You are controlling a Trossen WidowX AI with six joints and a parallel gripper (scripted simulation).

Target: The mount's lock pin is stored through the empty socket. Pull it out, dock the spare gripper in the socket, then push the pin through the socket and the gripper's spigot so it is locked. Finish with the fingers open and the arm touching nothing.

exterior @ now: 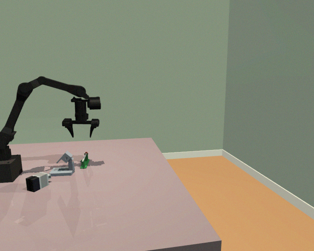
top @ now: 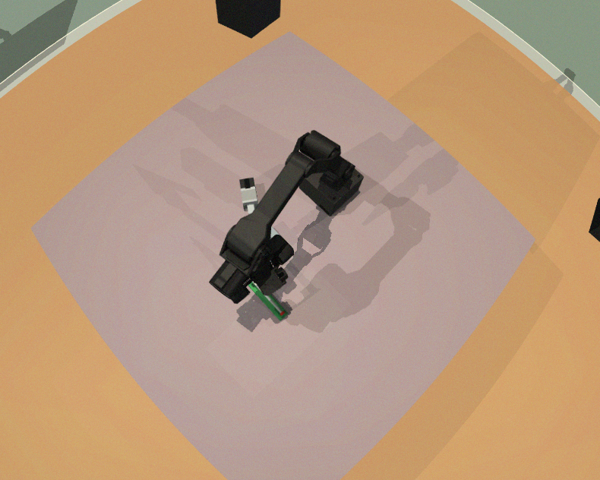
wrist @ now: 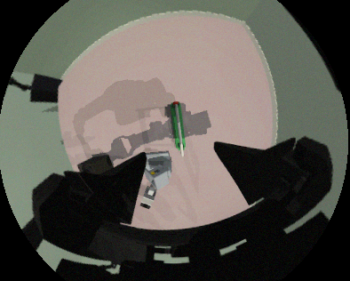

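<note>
My gripper [exterior: 81, 137] [wrist: 179, 150] is open and empty, high above the green rack. The lock pin [top: 273, 301] [exterior: 83, 159] [wrist: 182, 152], pale grey with a red head, lies sloping along the green rack [top: 279, 317] [exterior: 84, 166] [wrist: 173, 117], head end raised. The grey mount [exterior: 61, 172] [wrist: 162, 180] stands beside the rack, its tilted socket [exterior: 67, 156] with no pin seen through it; in the top view the arm hides most of it. The spare gripper [top: 248, 194] [exterior: 43, 179] [wrist: 147, 196], white and black, lies on the table, spigot toward the mount.
The arm's black base [top: 331, 189] [exterior: 10, 167] stands on the pink table [top: 425, 300] [exterior: 130, 209] [wrist: 222, 67], near the mount and spare gripper. Black blocks [top: 249, 17] [wrist: 44, 88] show beyond the table's edges. The arm's shadow crosses the rack area.
</note>
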